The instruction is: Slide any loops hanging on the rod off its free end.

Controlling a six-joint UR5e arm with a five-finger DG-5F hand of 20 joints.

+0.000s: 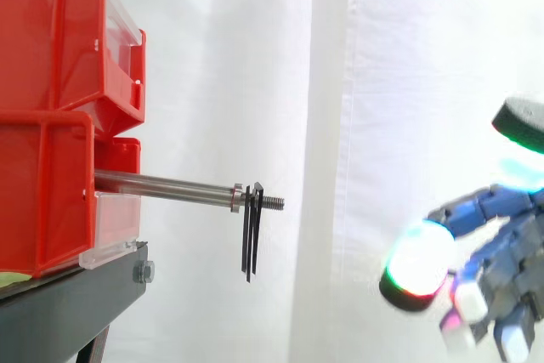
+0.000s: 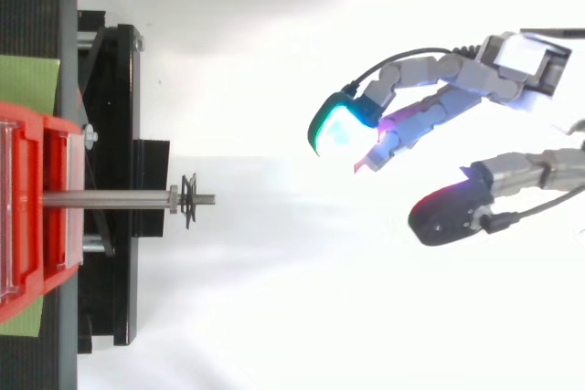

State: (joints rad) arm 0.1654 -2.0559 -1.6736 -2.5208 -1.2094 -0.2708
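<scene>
Near the free end of the rod (image 1: 161,183) you have thin black loops (image 1: 252,231) hanging from its threaded tip, just past the collar. At its other end the rod sticks out level from the red bins (image 1: 51,125). Your hand (image 2: 457,79) sits well apart from the rod, out beyond its free end, fingers spread and relaxed, holding nothing.

A robotics test lab is suggested by a plain white curtain (image 1: 408,57) hung as backdrop, red storage bins (image 1: 51,48) stacked on a black stand (image 1: 68,303), a steel rod (image 1: 161,183) fixed out from them, and a robot hand (image 2: 475,75) with glowing pads (image 2: 336,130).
</scene>
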